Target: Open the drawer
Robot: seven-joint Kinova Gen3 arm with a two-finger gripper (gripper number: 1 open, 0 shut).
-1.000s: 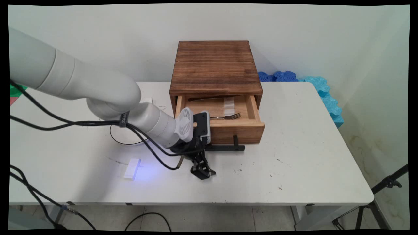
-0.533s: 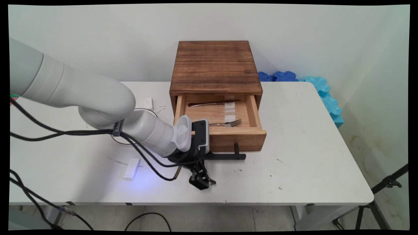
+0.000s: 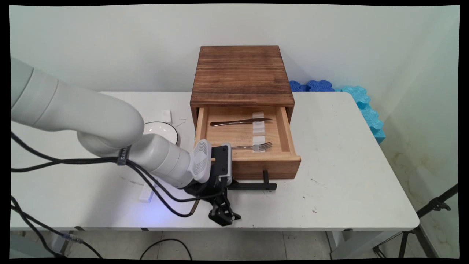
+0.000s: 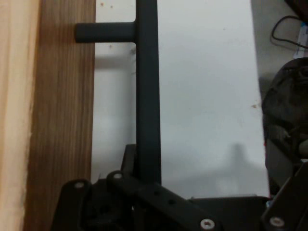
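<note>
One arm: the white arm reaches in from the left, low over the table, its gripper at the near edge.
Gripper: open at the black bar handle of the drawer; in the hand view the handle runs straight down into the black linkage of the gripper.
Drawer: pulled well out of the wooden box, its front board near the table's near side.
Inside the drawer: a knife lies toward the far side, a fork toward the near side, both pointing right, apart from each other.
Left of the box: a white plate with a dark rim, partly behind the arm; a small white block just beyond it.
Near left: another white block under the cables.
Far right: blue foam pieces by the wall.
</note>
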